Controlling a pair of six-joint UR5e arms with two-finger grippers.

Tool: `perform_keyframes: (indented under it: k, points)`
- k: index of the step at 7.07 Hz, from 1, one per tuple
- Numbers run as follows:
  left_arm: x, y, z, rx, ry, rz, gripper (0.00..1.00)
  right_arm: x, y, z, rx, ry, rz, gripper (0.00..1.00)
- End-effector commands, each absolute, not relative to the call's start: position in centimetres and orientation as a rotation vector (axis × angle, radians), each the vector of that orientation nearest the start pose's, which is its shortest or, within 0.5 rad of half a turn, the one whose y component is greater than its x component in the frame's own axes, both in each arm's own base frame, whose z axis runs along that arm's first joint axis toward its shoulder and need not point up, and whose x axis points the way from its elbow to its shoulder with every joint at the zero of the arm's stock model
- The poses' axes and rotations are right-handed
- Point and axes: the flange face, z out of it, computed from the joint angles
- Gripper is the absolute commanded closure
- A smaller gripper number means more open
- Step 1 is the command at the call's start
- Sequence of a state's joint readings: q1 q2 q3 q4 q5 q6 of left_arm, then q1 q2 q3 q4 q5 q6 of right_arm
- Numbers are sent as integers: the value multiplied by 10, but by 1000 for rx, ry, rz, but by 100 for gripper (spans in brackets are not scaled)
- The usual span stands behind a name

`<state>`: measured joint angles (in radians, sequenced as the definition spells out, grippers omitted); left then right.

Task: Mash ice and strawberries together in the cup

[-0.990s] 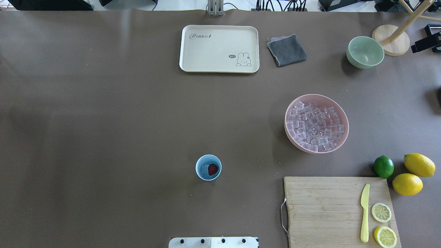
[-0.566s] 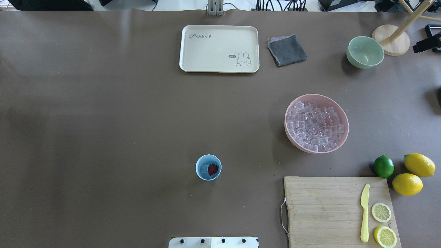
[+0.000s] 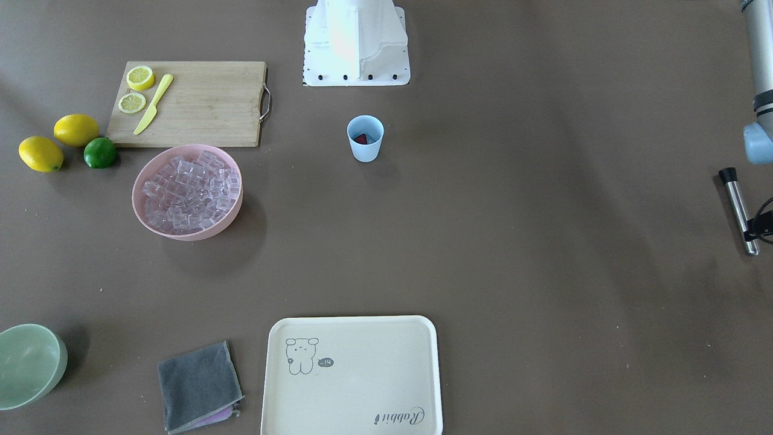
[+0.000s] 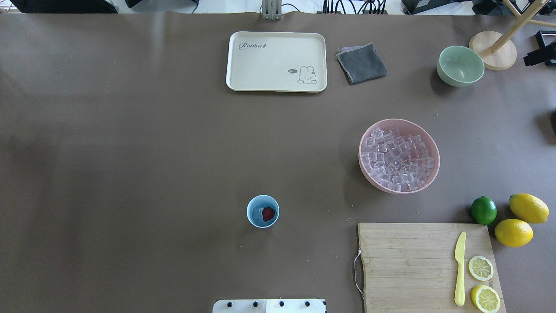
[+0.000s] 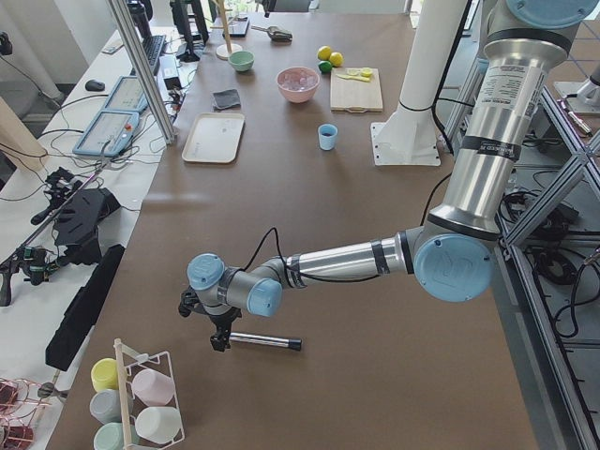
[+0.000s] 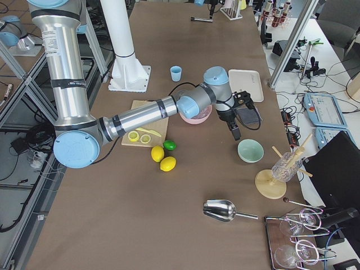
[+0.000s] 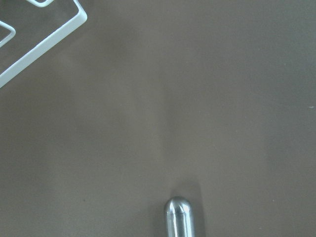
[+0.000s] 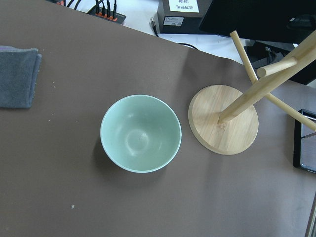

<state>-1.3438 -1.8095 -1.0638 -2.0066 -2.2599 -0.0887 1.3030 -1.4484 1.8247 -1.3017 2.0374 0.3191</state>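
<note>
The light blue cup (image 4: 263,211) stands near the robot base, also seen in the front view as the cup (image 3: 365,142). Inside it lie a dark red strawberry (image 4: 269,213) and one clear ice cube (image 4: 258,212). More ice (image 4: 397,158) fills the pink bowl (image 4: 435,169). My left gripper (image 5: 222,336) is low at the table's left end, at a metal muddler (image 5: 267,342) whose rounded tip (image 7: 178,217) shows in the left wrist view; I cannot tell if the jaws are closed on it. My right gripper (image 6: 235,134) hangs high near the pale green bowl (image 8: 140,133); its state is unclear.
A cream tray (image 4: 276,61) and grey cloth (image 4: 361,63) lie at the far side. A cutting board (image 4: 404,261) carries a yellow knife (image 4: 459,269) and lemon halves, with a lime (image 4: 484,210) and lemons beside. A wooden stand (image 8: 223,120) is beside the green bowl. A wire cup rack (image 5: 141,412) is near the muddler.
The cup, bowls and board have not moved. Only a dark shape at the overhead view's right edge has shifted slightly.
</note>
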Motion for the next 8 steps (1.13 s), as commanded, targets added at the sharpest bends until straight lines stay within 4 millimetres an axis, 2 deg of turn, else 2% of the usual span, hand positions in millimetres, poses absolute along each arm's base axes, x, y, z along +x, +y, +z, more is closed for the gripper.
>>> perform_keyframes:
  k: [1, 3, 5, 6, 8]
  points:
    - [66, -590, 741, 45, 706, 191, 3, -59, -553, 452, 480, -604, -99, 0]
    - [67, -589, 743, 41, 705, 192, 3, -59, -553, 453, 480, -603, -98, 0]
    - [67, -590, 742, 42, 704, 192, 11, -58, -550, 457, 495, -600, -100, 0]
    - [74, -588, 744, 35, 704, 201, 17, -58, -549, 457, 498, -601, -100, 0]
    - [79, -587, 748, 20, 704, 199, 16, -57, -549, 459, 500, -593, -97, 0]
